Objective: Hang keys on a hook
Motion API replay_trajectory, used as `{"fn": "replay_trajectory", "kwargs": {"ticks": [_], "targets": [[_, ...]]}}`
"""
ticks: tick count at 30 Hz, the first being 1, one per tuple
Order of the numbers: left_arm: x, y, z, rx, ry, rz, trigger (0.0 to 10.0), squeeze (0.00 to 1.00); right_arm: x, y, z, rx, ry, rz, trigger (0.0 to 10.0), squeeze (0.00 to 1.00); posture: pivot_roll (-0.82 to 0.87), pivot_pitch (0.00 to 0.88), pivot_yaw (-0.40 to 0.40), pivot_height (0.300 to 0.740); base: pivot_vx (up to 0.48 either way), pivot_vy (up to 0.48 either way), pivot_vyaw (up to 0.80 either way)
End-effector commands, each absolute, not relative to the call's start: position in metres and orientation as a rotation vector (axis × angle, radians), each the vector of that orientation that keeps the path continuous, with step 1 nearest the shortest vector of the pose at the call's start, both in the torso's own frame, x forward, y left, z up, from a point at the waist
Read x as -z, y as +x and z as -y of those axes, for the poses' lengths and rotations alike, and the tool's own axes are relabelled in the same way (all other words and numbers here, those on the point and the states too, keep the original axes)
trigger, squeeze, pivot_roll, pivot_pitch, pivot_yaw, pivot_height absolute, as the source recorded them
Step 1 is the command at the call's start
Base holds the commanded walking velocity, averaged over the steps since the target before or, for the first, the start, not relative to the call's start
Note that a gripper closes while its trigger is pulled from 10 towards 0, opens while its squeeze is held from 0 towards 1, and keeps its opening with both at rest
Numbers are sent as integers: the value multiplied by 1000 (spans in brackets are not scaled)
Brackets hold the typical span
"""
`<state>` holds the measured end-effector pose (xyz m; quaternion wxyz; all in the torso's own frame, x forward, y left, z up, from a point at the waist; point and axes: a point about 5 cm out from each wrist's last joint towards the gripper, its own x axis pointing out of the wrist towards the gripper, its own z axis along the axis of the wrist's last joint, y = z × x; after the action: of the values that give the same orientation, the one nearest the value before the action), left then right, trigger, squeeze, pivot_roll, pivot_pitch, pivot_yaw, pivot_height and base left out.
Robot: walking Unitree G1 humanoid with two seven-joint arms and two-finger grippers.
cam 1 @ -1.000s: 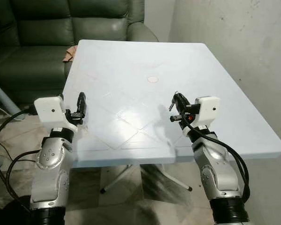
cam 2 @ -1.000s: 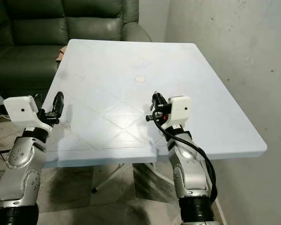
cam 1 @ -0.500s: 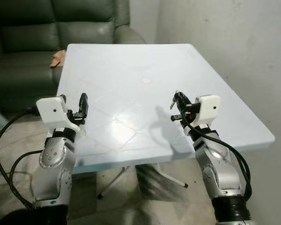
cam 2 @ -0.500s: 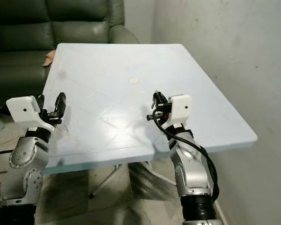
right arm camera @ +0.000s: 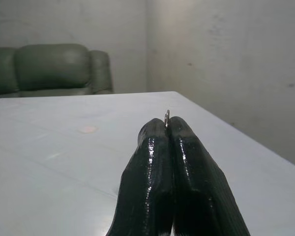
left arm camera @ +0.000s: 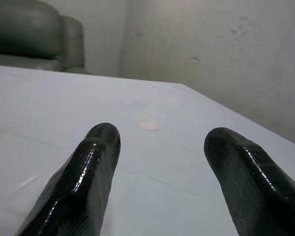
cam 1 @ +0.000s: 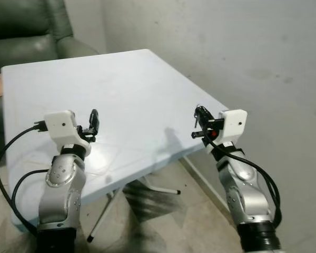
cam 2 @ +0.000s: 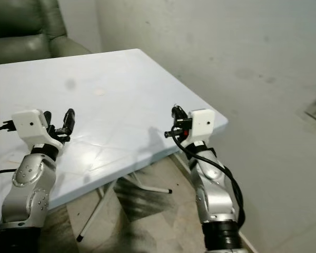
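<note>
Left eye view swung rightward; right tool keeps pinching keys.

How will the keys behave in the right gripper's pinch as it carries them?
The keys are probably light and thin: just a metal sliver pokes past the shut fingers of the right gripper. They may pivot or slip, since smooth pads pinch little metal.

I held both arms raised, left gripper fingers spread apart, right gripper fingers pressed together.
</note>
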<state>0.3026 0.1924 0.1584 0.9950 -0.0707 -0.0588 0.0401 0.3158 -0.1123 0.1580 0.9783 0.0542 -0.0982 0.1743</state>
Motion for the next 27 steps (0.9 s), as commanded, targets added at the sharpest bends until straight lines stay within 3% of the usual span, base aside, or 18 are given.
{"fn": "replay_trajectory", "kwargs": {"ticks": [1,27], "targets": [[-159,304,-189,-75,-136,107,10000,0,-162,317,117,-341,99,211,10000,0,-115,0,-28,740,0,0,-763],[-158,304,-187,-51,-125,94,10000,0,-160,316,115,-342,100,200,10000,0,-110,0,-27,740,0,0,-763]]}}
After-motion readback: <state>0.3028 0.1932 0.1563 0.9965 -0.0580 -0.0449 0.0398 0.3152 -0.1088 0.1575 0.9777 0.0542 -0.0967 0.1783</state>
